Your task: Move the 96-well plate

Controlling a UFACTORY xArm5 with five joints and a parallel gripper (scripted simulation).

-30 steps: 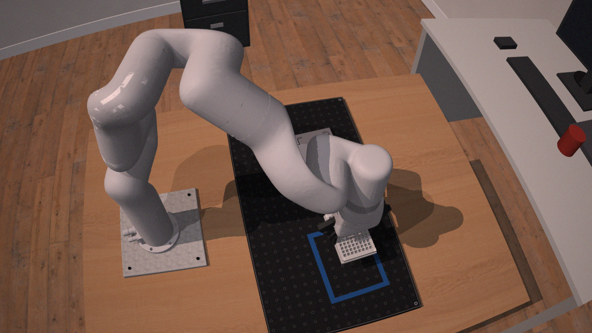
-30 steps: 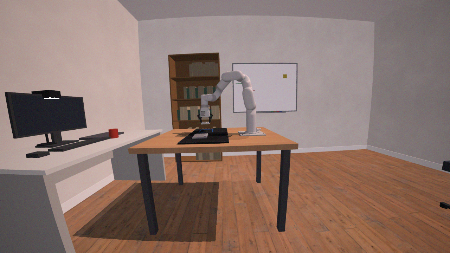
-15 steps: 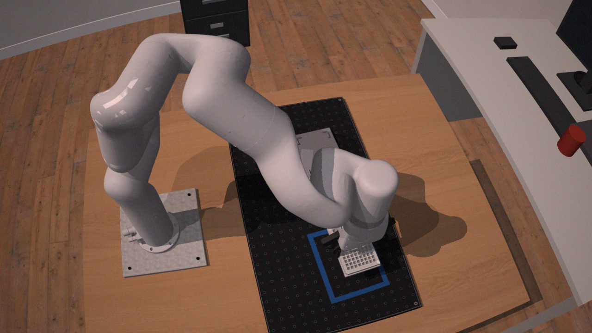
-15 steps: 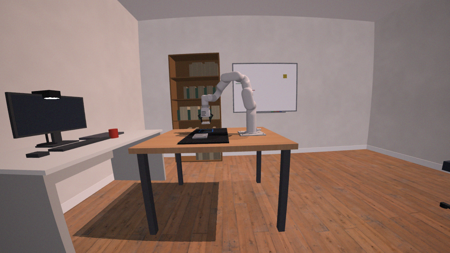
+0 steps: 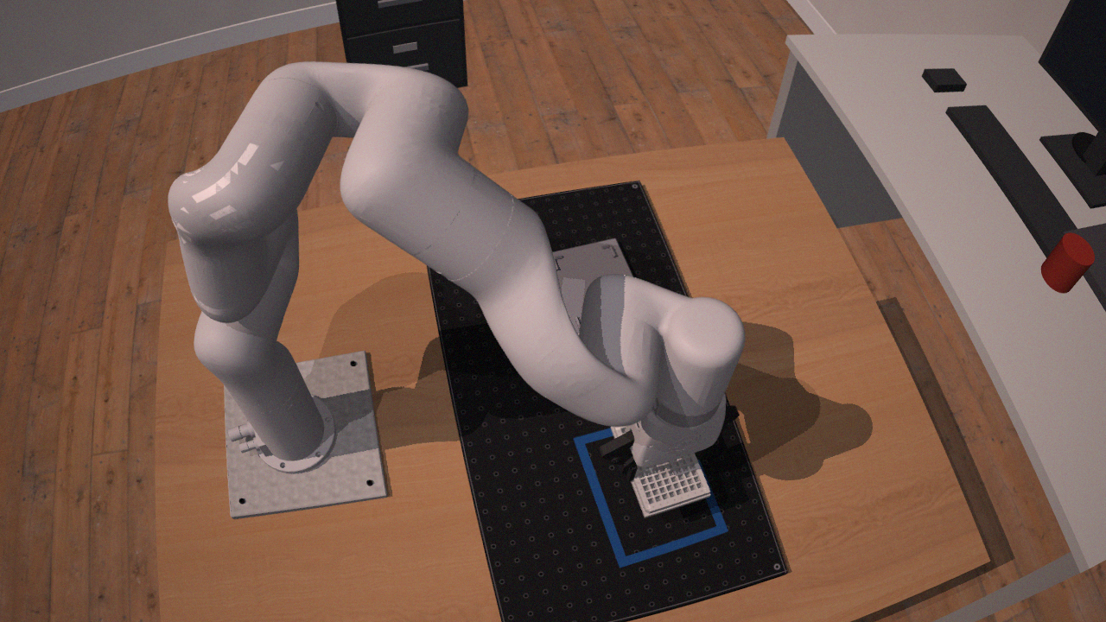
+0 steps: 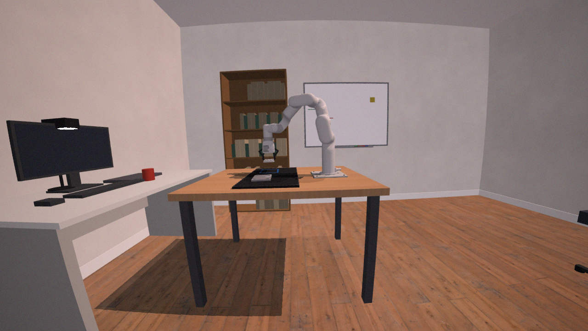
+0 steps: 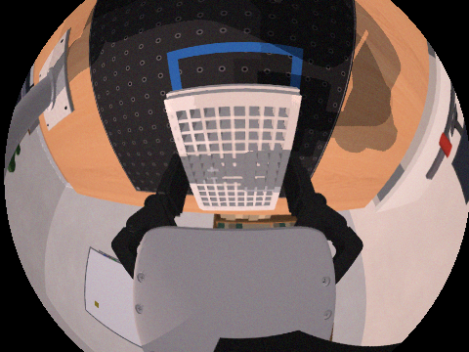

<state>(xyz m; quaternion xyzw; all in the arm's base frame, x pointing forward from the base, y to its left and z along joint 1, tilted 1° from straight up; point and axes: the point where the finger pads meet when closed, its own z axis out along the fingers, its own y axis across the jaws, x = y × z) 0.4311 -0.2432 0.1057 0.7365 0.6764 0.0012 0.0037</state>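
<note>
The plate (image 5: pixel 670 487) is clamped between the dark fingers of the gripper (image 5: pixel 666 458), which is spread wide across its short width. It is carried above the mat (image 5: pixel 525 464), wells up and about level, and in the exterior view a gap is seen between the plate (image 6: pixel 268 160) and the deck below. From the top view the plate is seen over the blue outline (image 5: pixel 599 495), toward its 1 o'clock corner, with its long sides roughly along the outline's long sides. Open mat is seen inside the tape toward 6 and 9 o'clock of the plate. The nest (image 5: pixel 611 259) is seen at 12 o'clock on the mat, well apart and partly hidden by the arm. The arm's base plate (image 5: pixel 363 479) is seen at 9 o'clock on the tabletop (image 5: pixel 850 433), beside the mat's long edge. Bare wood is left between the mat and the tabletop edge at 3 o'clock.
</note>
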